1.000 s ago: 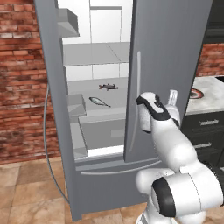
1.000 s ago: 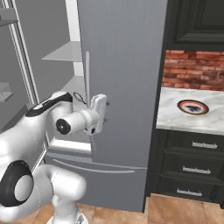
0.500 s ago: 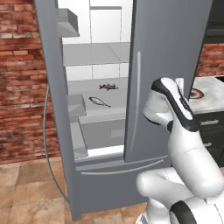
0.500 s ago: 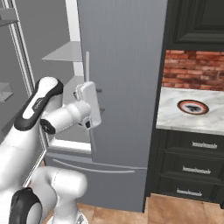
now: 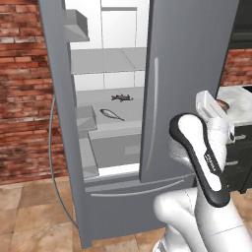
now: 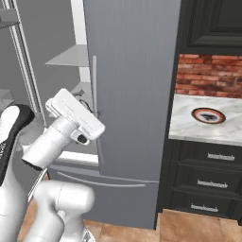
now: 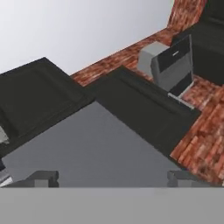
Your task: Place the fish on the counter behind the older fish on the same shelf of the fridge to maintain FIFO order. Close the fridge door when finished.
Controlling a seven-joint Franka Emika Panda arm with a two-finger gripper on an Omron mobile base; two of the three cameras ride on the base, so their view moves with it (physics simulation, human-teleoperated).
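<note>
The fridge [image 5: 189,59] has its left door [image 5: 58,93] swung open and its right door shut. On the lower wide shelf [image 5: 96,101] the dark fish [image 5: 121,98] lies toward the back. The slim silvery older fish [image 5: 112,114] lies in front of it, nearer the opening. My gripper [image 7: 113,178] is open and holds nothing. Its white hand [image 5: 211,109] [image 6: 75,113] hangs in front of the shut right door, well clear of the shelf. The marble counter [image 6: 189,128] is to the right.
A round plate [image 6: 206,115] with a dark mark sits on the counter, above dark drawers [image 6: 208,182]. Brick wall [image 5: 22,74] lies left of the fridge. The hand view looks at dark cabinets and a grey appliance [image 7: 168,65].
My arm has folded, the forearm swinging up and nearer the base cameras, while the hand drifted slightly in front of the right door. Both fish stay put and the jaws stay open.
</note>
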